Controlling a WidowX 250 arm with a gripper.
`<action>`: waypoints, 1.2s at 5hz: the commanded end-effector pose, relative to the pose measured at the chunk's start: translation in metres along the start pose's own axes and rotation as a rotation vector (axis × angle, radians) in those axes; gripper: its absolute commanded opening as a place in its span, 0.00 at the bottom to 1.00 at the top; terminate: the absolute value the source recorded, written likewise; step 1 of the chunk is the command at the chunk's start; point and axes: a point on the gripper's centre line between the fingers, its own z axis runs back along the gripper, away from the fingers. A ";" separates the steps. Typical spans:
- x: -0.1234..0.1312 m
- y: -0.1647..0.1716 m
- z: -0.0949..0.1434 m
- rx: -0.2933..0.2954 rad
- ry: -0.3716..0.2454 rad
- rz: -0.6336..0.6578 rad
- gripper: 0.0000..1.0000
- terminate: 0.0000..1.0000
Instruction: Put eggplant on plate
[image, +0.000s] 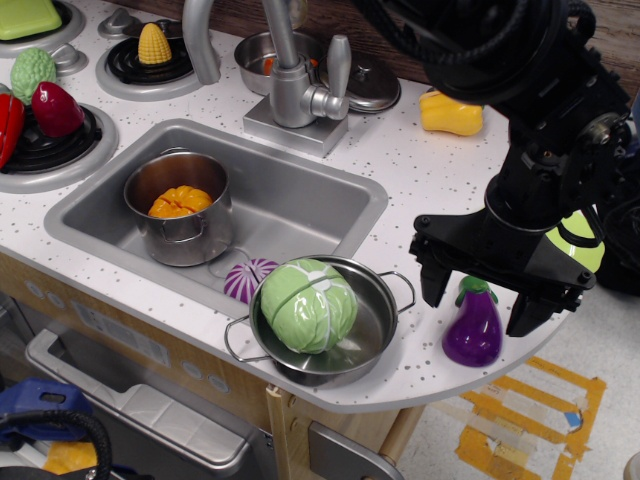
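The glossy purple eggplant (474, 326) with a green stem cap stands upright on the white speckled counter near its front right edge. My gripper (480, 300) is open, with one black finger (434, 283) to the left of the eggplant and the other to its right. The fingers straddle it without closing on it. The lime-green plate (578, 243) lies behind, mostly hidden by my arm; only its right part shows.
A steel two-handled pan (376, 330) with a green cabbage (308, 305) sits left of the eggplant. A striped purple vegetable (246, 279) and a pot (180, 215) are in the sink (300, 200). A yellow object (452, 113) lies behind. The counter's edge curves close by on the right.
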 end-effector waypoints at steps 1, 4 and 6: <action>0.003 -0.002 -0.001 -0.019 -0.034 0.047 1.00 0.00; -0.008 -0.003 -0.017 -0.029 -0.039 0.066 1.00 0.00; -0.007 -0.006 -0.031 -0.062 -0.059 0.087 1.00 0.00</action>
